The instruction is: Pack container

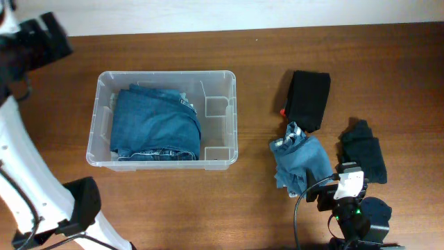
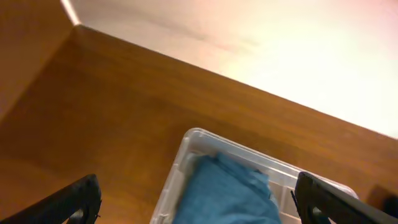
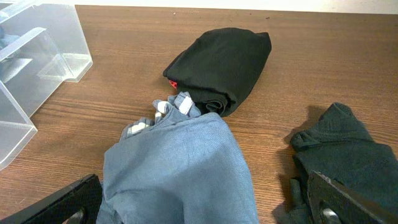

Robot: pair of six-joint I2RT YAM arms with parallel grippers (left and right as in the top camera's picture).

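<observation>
The clear plastic container [image 1: 220,87] stands left of centre on the table and holds folded blue jeans [image 1: 156,125]. My left gripper [image 2: 199,199] is open and empty, raised beyond the container's left end [image 2: 186,146]; in the overhead view it is a dark blur at the top left [image 1: 40,38]. My right gripper [image 3: 205,208] is open, its fingers raised by the right edge of a light blue garment [image 3: 180,162] on the table, not closed on it. It sits at the front right in the overhead view [image 1: 322,189].
A folded black garment [image 1: 309,99] with a red tag lies behind the light blue garment [image 1: 300,160]. A dark crumpled garment [image 1: 364,158] lies to the right, also in the right wrist view [image 3: 348,149]. The container's corner [image 3: 37,56] shows at far left there.
</observation>
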